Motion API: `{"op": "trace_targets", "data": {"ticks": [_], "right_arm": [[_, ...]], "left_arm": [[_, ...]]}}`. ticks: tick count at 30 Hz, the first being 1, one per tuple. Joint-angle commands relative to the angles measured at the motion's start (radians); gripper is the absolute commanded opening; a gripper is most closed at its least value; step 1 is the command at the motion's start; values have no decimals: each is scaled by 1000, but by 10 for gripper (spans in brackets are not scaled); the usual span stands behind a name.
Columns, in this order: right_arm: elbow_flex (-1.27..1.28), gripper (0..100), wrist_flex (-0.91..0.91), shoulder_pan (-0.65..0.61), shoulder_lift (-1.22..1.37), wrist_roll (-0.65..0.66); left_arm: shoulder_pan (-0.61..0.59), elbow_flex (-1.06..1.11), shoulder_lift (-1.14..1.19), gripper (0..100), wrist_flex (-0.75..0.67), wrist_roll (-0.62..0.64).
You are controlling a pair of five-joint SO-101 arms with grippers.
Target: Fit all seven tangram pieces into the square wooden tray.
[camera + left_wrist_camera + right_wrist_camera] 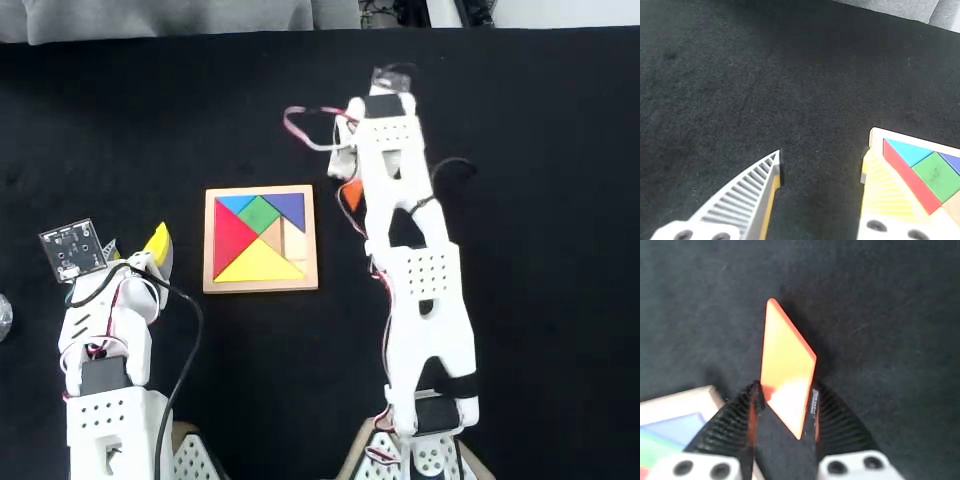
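Right gripper [785, 397] is clamped on the flat orange parallelogram piece [788, 352]. In the high view, the square wooden tray [311, 275] and its bare slot lie at eight o'clock from it. The left gripper [820, 165] has its fingers spread apart.

The table [540, 130] is covered edge to edge in black cloth with a fine, felt-like nap, and pale lint specks and faint creases show on it in the wrist views. Beyond its far edge, a band of grey fabric [150, 16] runs along the left and middle, with a vertical seam near its right end. Beside that lies a dark tangle, possibly cables [395, 12], and then a plain white surface [570, 12] that reaches the far right corner. A small glassy round object [3, 316] sits on the cloth at the left border. The light is soft and even, and shadows on the cloth are barely visible.
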Motion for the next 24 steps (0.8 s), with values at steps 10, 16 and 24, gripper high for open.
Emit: {"op": "trace_targets", "data": {"ticks": [10,16,24], "right_arm": [[174,11,81,-138,-332,195],[573,11,37,-190,-708,196],[1015,11,-272,-301,-829,374]], "left_arm": [[12,-5,-12,263,-18,-8],[12,-5,-12,263,-18,-8],[12,-5,-12,263,-18,-8]]}}
